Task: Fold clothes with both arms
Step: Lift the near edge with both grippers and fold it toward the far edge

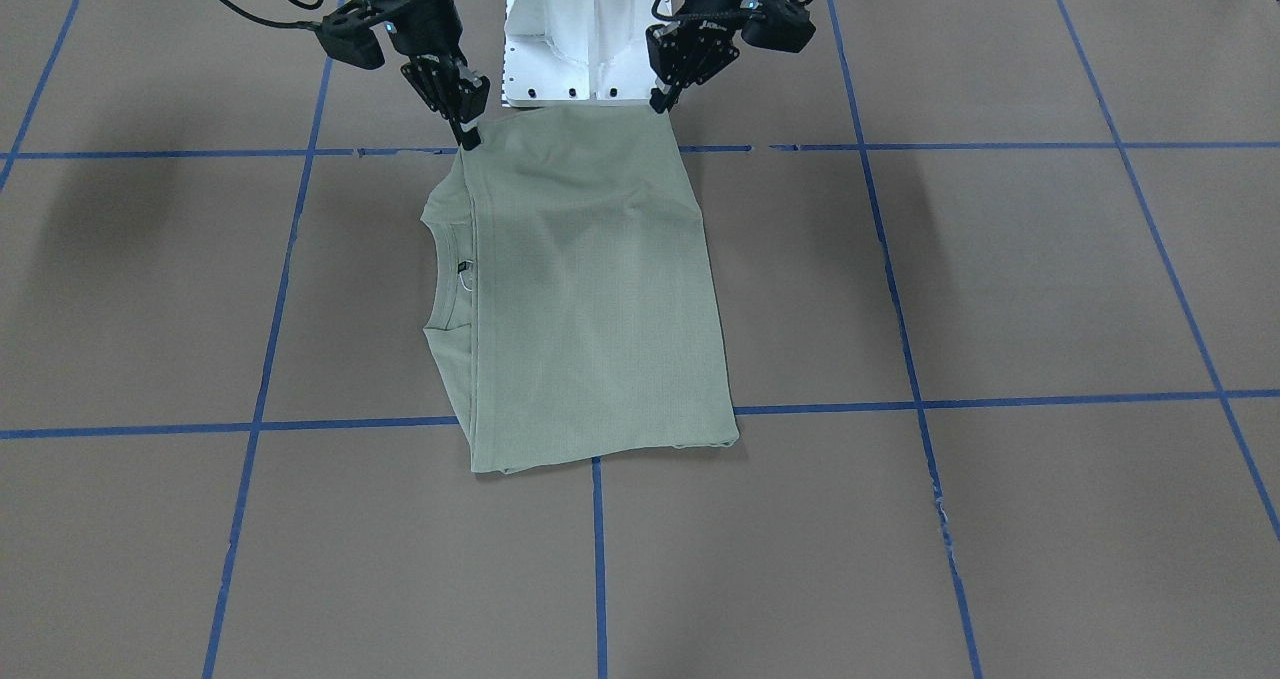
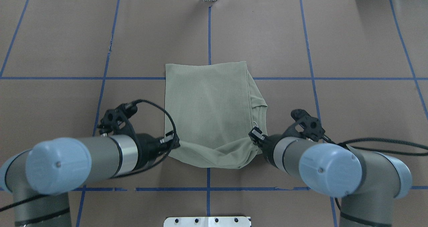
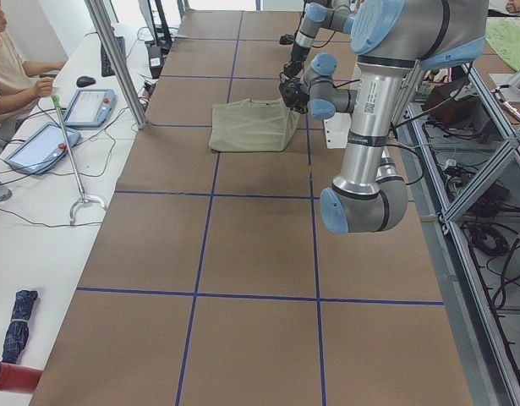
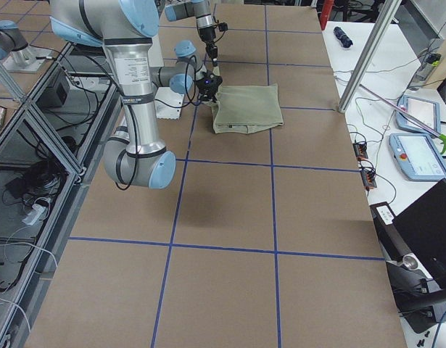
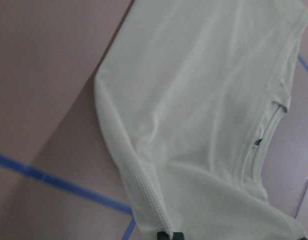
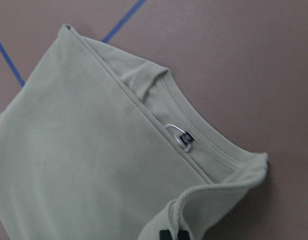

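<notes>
Both arms hold a folded sage-green shirt [image 2: 207,113] at the middle of the brown table [image 2: 301,36]; the left gripper [image 1: 660,107] pinches 1 near corner, jaws pressed onto cloth; the right gripper [image 1: 468,141] pinches the other, beside the collar [image 6: 214,132]; the near edge hangs raised; the far part lies flat across the blue tape grid [image 2: 209,29].
</notes>
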